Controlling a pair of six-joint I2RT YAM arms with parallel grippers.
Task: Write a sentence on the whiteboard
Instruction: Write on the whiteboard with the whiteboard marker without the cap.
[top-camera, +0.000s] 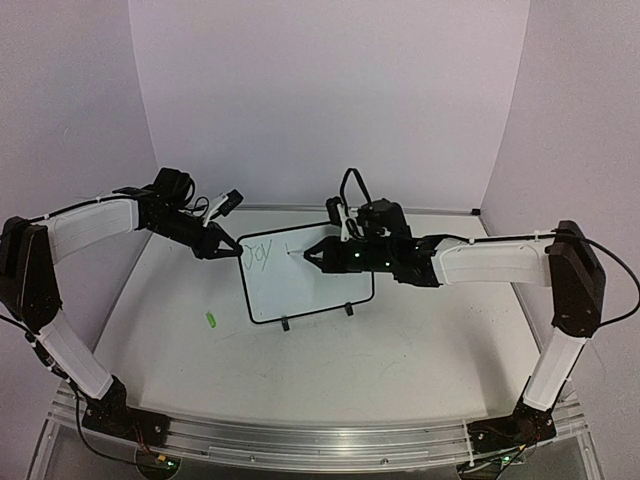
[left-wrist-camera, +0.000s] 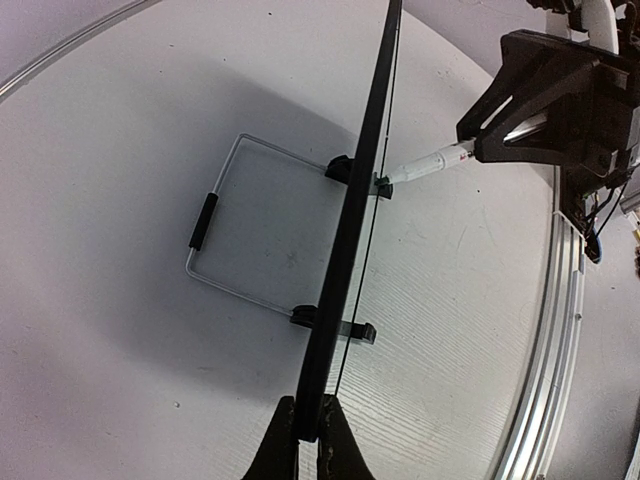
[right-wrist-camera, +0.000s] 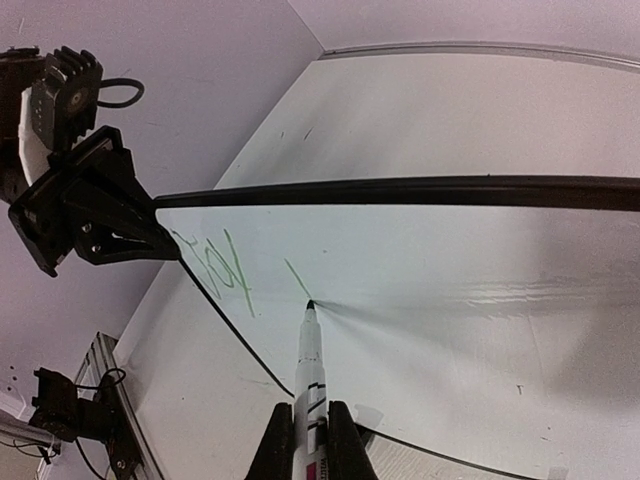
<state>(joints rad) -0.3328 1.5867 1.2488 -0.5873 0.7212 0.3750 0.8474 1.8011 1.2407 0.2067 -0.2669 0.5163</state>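
From above, the whiteboard (top-camera: 310, 290) stands on the table (top-camera: 430, 340), the left gripper (top-camera: 228, 251) at its top left corner and the right gripper (top-camera: 310, 255) at its face beside the sentence (top-camera: 259, 250), only "Joy" so far. Left wrist: jaws pinched narrow on the board's edge. Right wrist: jaws clamped on the marker (right-wrist-camera: 309, 365), its tip touching a short stroke's end; press lightly so the braced board doesn't tip.

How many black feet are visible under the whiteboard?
2. The left foot and the right foot, both at the bottom edge of the whiteboard. None seems hidden.
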